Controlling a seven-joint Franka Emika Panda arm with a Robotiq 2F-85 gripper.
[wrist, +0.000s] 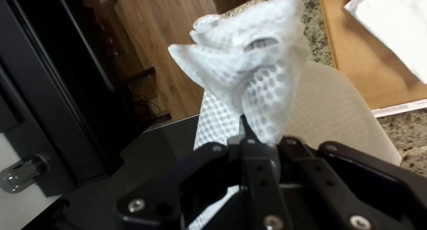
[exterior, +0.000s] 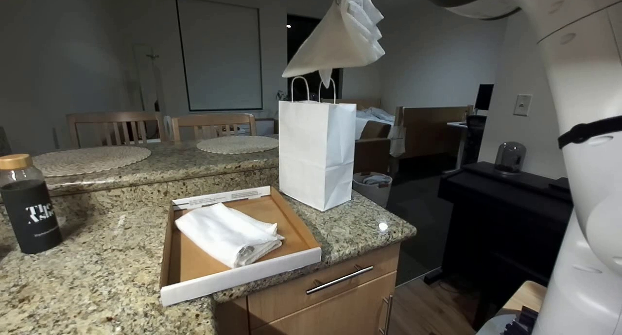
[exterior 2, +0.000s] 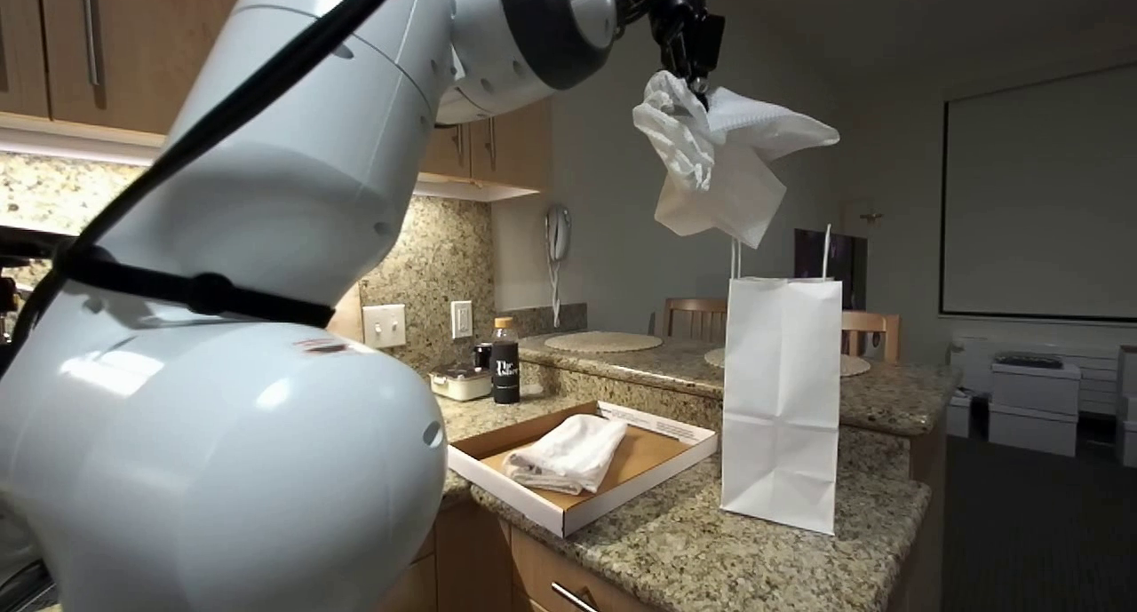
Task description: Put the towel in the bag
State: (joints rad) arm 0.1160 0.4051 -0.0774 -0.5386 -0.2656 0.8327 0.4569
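Towel [exterior 2: 724, 190] clamped in jaws of gripper [exterior 2: 700, 88], suspended above upright bag [exterior 2: 782, 399], right of tray [exterior 2: 640, 483]. Soft, light, limp handling expected; best grasped at gathered folds, lowest corner being fed in first.

- what's around your black two-fingered gripper [exterior 2: 700, 88]?

- beneath my gripper hangs a limp white cloth towel [exterior 2: 733, 181], above the tall white paper bag [exterior: 306, 150]; whether they touch, i can't tell.

- and on your speckled granite counter [exterior: 112, 276]?

- the bag stands there, just beside the shallow brown cardboard tray with a white rim [exterior: 194, 264], on its right in both exterior views. a folded white cloth [exterior: 228, 233] lies in the tray.

- and left of the tray?

- in an exterior view, a dark bottle with a tan cap [exterior: 31, 223]; behind both, two round beige woven mats [exterior: 95, 160] on the raised granite ledge [exterior: 170, 160].
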